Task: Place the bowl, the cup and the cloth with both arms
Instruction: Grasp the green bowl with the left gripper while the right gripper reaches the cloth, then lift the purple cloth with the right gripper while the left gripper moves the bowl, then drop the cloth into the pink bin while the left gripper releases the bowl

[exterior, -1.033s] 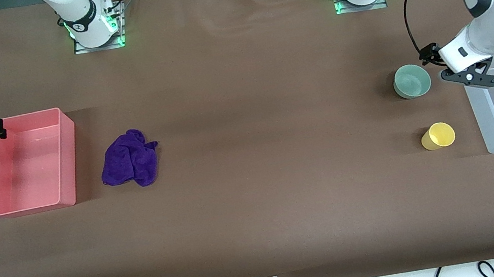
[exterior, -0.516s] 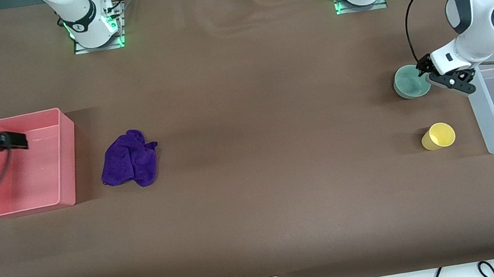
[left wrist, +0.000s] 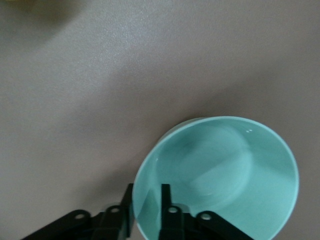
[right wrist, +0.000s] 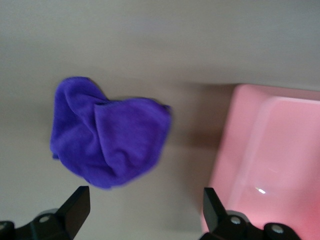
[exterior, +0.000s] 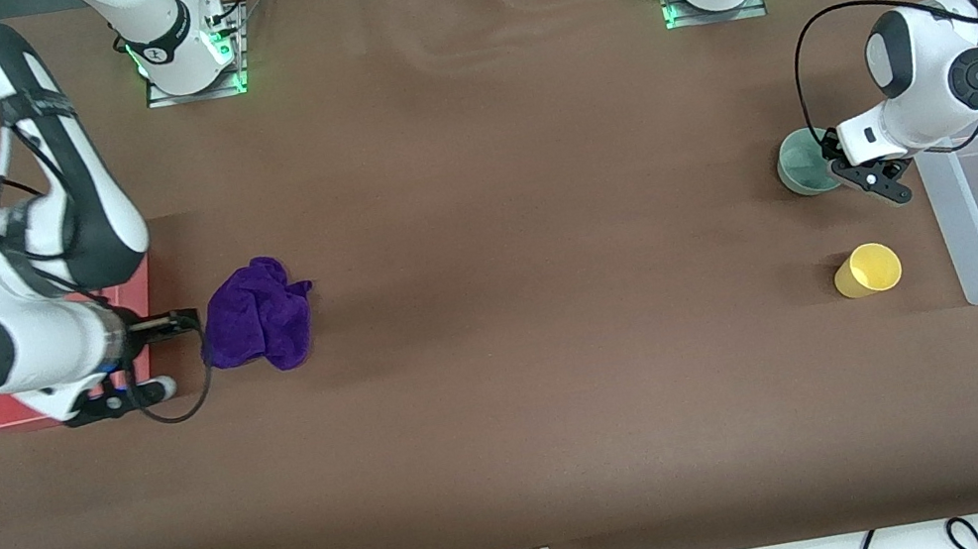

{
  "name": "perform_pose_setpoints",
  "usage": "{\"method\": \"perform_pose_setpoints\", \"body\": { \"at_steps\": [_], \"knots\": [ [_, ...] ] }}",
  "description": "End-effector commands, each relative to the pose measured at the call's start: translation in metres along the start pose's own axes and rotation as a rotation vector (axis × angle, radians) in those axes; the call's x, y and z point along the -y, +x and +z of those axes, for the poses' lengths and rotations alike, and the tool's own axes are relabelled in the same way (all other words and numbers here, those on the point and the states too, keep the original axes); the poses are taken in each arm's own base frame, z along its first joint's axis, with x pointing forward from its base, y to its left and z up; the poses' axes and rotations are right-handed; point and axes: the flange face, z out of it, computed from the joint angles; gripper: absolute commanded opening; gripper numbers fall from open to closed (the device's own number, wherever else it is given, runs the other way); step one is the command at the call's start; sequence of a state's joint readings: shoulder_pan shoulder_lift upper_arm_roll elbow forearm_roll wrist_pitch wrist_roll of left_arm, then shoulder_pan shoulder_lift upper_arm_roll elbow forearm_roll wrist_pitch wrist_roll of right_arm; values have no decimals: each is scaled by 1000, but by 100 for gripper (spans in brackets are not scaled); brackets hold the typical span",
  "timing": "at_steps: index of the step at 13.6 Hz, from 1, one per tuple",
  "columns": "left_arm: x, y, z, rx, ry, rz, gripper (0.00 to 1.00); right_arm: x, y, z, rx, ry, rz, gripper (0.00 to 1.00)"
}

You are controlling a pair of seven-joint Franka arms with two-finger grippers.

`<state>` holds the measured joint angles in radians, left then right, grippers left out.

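Both arms have just swung in: the left gripper [left wrist: 146, 207] straddles the bowl's [exterior: 804, 164] rim narrowly, unlifted, while the right gripper [right wrist: 142, 210], spread wide, hovers beside the cloth [exterior: 257, 317] by the pink bin [right wrist: 270, 165].

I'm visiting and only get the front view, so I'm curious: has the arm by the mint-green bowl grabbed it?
Observer: Not clamped, it seems. The left wrist view shows the left gripper straddling the bowl's rim, one finger inside and one outside, with a gap showing.
Operator: Is anything in the bowl?
Observer: No, that view shows it empty.
Operator: And the arm by the purple cloth?
Observer: The right wrist view shows the right gripper wide open, not touching the cloth, with the pink bin beside it.
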<state>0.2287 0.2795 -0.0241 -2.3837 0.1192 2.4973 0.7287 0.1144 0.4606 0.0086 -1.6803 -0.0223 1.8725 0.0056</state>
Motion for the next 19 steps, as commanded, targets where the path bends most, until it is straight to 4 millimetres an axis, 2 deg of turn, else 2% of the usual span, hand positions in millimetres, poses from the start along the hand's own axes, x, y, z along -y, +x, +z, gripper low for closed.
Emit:
{"method": "perform_pose_setpoints", "body": {
  "at_steps": [1,3,5,8,9,10,11,12,13,14,16,17,19],
  "knots": [
    [6,4,-10,-8,12,19,0,34,-22,43,-14,35,32,100],
    [8,2,-42,-20,37,15,0,48,-29,75,-31,33,29,100],
    [17,3,-85,6,28,1,0,52,-37,105,-51,34,23,100],
    [61,-1,-162,49,0,-6,0,53,-44,139,-68,36,21,99],
    [82,-6,-183,45,13,-3,0,53,-47,148,-86,37,9,84],
    [106,-14,-198,29,28,-1,0,53,-49,154,-102,39,6,60],
    [131,-24,-204,14,42,9,0,52,-49,158,-100,40,8,39],
    [157,-31,-203,3,50,13,0,53,-48,158,-99,40,8,17],
    [187,-42,-196,-6,53,2,0,53,-47,158,-99,40,6,0],
    [213,-48,-180,-7,47,-2,0,53,-46,156,-104,39,5,0],
    [258,-57,-136,-19,41,-15,0,57,-39,139,-131,42,-8,0],
    [271,-59,-113,-34,49,-12,0,59,-36,125,-133,42,-9,0],
    [288,-63,-80,-74,99,1,0,52,-36,64,-105,31,-9,0]
  ]
}}
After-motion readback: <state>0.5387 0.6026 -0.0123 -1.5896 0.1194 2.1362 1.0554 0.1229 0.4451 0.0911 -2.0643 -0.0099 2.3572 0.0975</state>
